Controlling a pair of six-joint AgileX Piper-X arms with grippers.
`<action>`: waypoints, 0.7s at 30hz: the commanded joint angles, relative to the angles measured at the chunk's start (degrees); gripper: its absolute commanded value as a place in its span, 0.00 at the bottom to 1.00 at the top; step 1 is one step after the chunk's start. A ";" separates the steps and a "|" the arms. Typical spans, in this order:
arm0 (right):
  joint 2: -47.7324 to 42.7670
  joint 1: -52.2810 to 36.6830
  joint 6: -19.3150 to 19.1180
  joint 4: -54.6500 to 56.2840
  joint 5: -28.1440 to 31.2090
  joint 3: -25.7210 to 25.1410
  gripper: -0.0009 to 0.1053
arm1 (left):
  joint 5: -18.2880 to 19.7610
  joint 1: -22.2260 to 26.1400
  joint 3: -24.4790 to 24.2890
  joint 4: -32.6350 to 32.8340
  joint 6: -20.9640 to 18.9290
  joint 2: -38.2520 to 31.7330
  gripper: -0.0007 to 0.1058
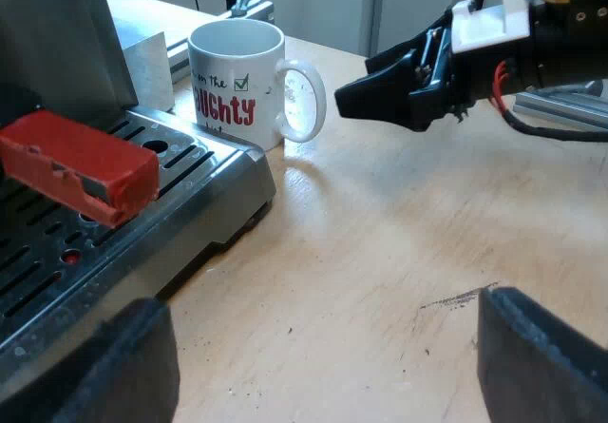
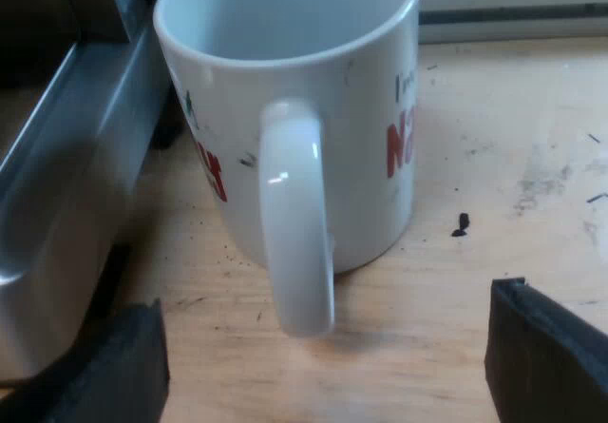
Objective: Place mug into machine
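White mug (image 1: 237, 81) beside machine's tray (image 1: 142, 204), well ahead of left gripper (image 1: 328, 356), spread and empty. Right gripper (image 2: 321, 366) spread too, mug handle (image 2: 296, 242) just ahead between its fingers. Risk: off-centre closing, shoving mug against tray.

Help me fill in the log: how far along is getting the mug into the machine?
Done: nothing placed; the mug stands on the table beside the machine's drip tray. In hand: the right gripper is open, lined up with the mug's handle, not yet gripping. The left gripper is open over the table by the tray. Remaining: grasp, lift, set the mug on the tray under the red-ended handle.
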 commanded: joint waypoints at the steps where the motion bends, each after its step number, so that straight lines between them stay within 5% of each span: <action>1: 5.24 0.14 0.01 -6.44 0.56 -0.53 0.67 | 0.42 -0.22 0.00 -0.62 -0.11 0.08 0.64; 21: 26.50 0.05 1.44 -12.43 0.56 -13.87 0.66 | 0.42 -0.22 0.00 -0.62 -0.11 0.08 0.64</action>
